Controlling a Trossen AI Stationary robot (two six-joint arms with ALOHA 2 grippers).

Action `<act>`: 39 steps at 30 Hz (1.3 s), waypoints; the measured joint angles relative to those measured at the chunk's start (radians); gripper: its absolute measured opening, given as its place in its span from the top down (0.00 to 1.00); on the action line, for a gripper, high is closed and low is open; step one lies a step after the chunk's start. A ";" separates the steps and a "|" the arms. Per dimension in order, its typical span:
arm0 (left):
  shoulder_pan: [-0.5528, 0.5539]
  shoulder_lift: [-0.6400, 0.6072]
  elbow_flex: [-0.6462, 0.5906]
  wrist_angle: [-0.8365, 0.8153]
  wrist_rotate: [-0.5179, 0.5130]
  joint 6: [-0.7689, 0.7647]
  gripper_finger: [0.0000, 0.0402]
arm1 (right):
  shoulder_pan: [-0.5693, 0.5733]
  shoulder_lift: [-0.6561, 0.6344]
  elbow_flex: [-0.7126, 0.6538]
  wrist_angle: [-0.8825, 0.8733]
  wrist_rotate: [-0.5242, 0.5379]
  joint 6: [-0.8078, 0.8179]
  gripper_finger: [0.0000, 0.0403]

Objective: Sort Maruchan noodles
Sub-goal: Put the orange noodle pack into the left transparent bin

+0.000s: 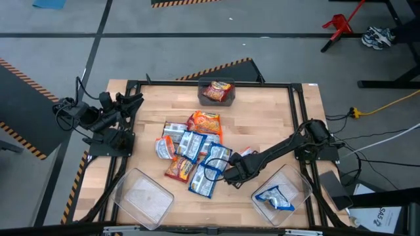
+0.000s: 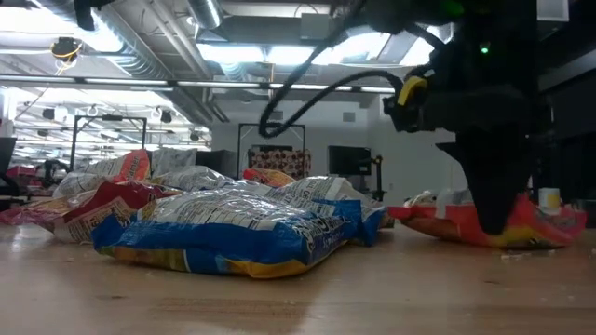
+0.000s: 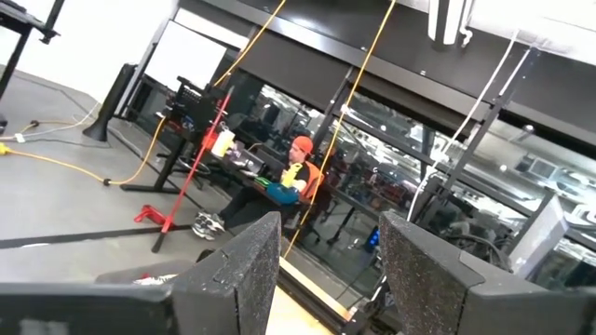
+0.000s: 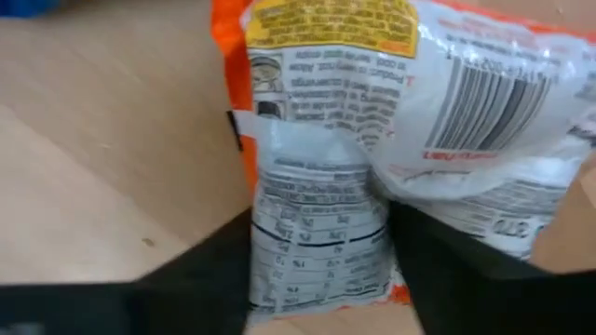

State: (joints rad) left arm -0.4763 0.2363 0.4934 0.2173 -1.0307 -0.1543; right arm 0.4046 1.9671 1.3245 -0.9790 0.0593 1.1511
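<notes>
The right gripper (image 4: 321, 270) is clamped on an orange-and-silver noodle packet (image 4: 326, 214) on the right side of the noodle pile, its front face hidden. The left gripper (image 3: 326, 279) stands apart over the left edge.

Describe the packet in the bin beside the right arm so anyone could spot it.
On the wooden table, find the clear bin beside the right arm. The packet inside is blue-and-white, whereas the other filled bin holds an orange one.
</notes>
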 joint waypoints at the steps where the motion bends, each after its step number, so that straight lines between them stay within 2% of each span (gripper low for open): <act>1: 0.000 0.000 0.000 0.000 0.000 0.000 0.56 | 0.000 0.000 0.007 0.001 0.000 0.000 0.59; 5: 0.000 0.000 0.000 0.000 0.000 0.000 0.56 | 0.000 0.000 0.037 0.001 0.001 -0.004 0.84; 8: 0.000 0.000 0.000 0.000 0.000 0.000 0.56 | 0.000 0.000 0.058 -0.001 0.001 -0.007 0.96; 18: 0.000 0.000 0.000 0.001 0.002 -0.001 0.56 | -0.030 0.000 0.233 -0.035 0.027 -0.038 0.99; 26: 0.000 0.000 0.000 0.001 0.022 -0.001 0.56 | -0.100 0.000 0.477 -0.054 0.111 -0.199 1.00; 30: 0.000 0.000 0.000 0.000 0.030 -0.001 0.56 | -0.155 -0.001 0.535 0.091 0.119 -0.371 1.00; 36: 0.000 0.000 0.000 0.000 0.030 -0.006 0.56 | -0.217 0.021 0.538 0.404 0.007 -0.601 1.00; 39: 0.000 0.000 0.000 0.000 0.030 -0.048 0.56 | -0.230 0.068 0.538 0.576 -0.076 -0.660 1.00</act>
State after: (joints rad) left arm -0.4763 0.2359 0.4934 0.2177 -1.0008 -0.2027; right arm 0.1742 2.0353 1.8626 -0.4028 -0.0164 0.4912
